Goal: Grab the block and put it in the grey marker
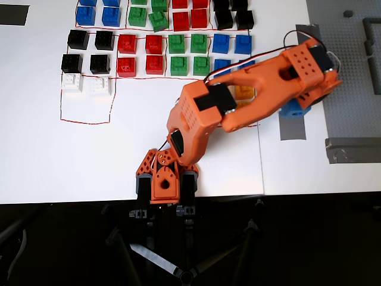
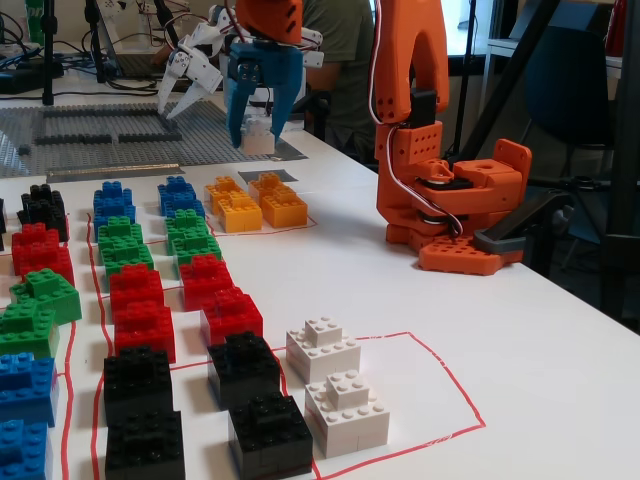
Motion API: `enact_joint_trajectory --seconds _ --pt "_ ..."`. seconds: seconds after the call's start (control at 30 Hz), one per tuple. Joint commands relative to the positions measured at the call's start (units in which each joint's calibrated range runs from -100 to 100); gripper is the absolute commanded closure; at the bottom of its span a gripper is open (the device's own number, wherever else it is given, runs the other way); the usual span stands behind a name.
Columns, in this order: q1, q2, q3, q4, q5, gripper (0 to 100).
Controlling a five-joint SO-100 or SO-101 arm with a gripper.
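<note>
Block (image 2: 258, 134) in blue tool (image 2: 262, 128), hidden overhead.

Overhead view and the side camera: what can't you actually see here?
- Grey marker: overhead, the arm covers its top part.
- White block: seen only in the fixed view, in the blue gripper; overhead, the arm hides it.
- Yellow blocks: overhead, mostly under the arm.

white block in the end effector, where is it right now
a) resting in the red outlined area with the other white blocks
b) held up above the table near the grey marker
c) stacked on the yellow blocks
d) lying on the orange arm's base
b: in the fixed view the white block sits clamped in the blue end effector, off the table, and the overhead view shows the end effector over the grey marker.
</note>
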Motion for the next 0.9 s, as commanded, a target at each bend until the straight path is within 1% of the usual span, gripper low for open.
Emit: enact_joint_trajectory --seconds 0.0,0.13,0.5,0.87 --pt "4.6 -1.3 -6.3 -3.6 2.1 100" --pt "7.1 2.8 -9.0 -5.9 3.0 100" --pt "7.3 12.0 -18.4 -5.9 2.8 100" --pt "10.2 14.8 -22.3 -2.1 5.0 100"
